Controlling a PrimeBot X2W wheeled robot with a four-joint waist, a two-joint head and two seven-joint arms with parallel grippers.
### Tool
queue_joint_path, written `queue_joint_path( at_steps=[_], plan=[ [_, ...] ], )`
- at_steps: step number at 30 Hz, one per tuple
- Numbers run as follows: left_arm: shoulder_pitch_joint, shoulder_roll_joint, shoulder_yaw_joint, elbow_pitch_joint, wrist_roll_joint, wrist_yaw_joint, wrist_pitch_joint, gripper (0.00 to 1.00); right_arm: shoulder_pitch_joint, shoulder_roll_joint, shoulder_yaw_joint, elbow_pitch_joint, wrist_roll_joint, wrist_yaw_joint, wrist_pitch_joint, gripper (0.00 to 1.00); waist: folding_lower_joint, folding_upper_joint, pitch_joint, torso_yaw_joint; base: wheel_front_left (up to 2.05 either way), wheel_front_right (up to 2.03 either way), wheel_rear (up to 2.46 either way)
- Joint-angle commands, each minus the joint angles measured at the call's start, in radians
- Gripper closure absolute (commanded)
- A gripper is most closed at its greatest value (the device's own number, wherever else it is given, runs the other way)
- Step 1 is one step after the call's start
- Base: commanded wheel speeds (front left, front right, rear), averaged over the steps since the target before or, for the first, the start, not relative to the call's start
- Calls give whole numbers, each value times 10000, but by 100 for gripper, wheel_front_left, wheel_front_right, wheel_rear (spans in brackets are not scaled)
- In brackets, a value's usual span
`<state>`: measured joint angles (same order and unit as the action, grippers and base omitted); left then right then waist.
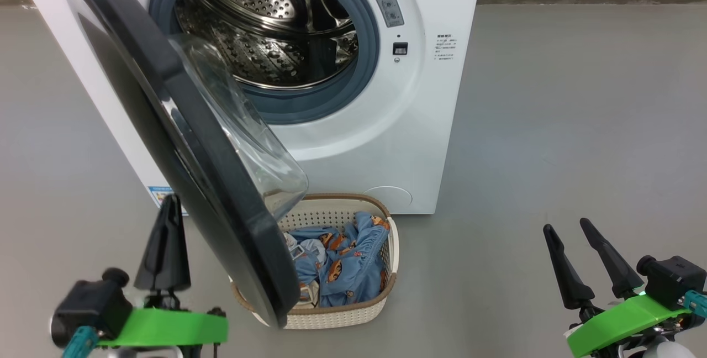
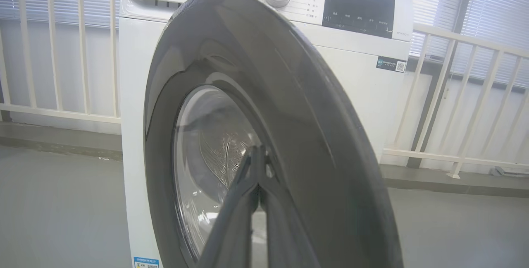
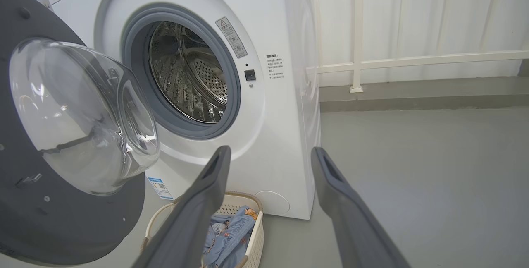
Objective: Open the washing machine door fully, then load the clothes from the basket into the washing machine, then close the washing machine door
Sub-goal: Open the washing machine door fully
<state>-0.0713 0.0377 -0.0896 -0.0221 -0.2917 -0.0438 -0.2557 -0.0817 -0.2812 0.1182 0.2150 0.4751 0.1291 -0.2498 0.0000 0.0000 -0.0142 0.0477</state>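
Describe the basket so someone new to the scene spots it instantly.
Start at the white washing machine with its steel drum exposed. On the grey floor at its foot, partly hidden by the swung-out black door, sits the basket. It is the cream perforated tub with a brown rim, holding blue printed clothes.

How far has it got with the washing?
Early on. The washing machine door is open only partway; the shut left gripper sits by its outer face, likely to push it wider. The clothes lie in the basket, and the drum looks empty. Loading and closing remain; the right gripper is open.
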Motion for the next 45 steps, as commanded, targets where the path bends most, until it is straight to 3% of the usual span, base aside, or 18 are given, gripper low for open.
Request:
queue_joint_path(
  at_steps=[1,10,18,33,45],
  plan=[
    [-565,125,207,-788,81,86,-61,100,-111,-71,219,-224,-55,16,-120,0,0,0,1,-25,0,0,0],
    [-852,125,-624,-2829,221,252,-61,100,-131,-21,204,-227,-64,16,-120,0,0,0,35,-121,0,0,0],
    [-753,125,-1768,-2983,203,292,168,100,-198,40,263,-232,-55,16,-120,0,0,0,105,-305,0,0,0],
    [-564,125,-3026,-566,-887,251,372,100,-340,10,324,-208,8,16,-120,0,0,0,344,-525,0,0,0],
    [-1117,125,-3065,1322,-1481,458,111,100,-428,29,321,-217,45,16,-120,0,0,0,578,-498,0,0,0]
  ],
)
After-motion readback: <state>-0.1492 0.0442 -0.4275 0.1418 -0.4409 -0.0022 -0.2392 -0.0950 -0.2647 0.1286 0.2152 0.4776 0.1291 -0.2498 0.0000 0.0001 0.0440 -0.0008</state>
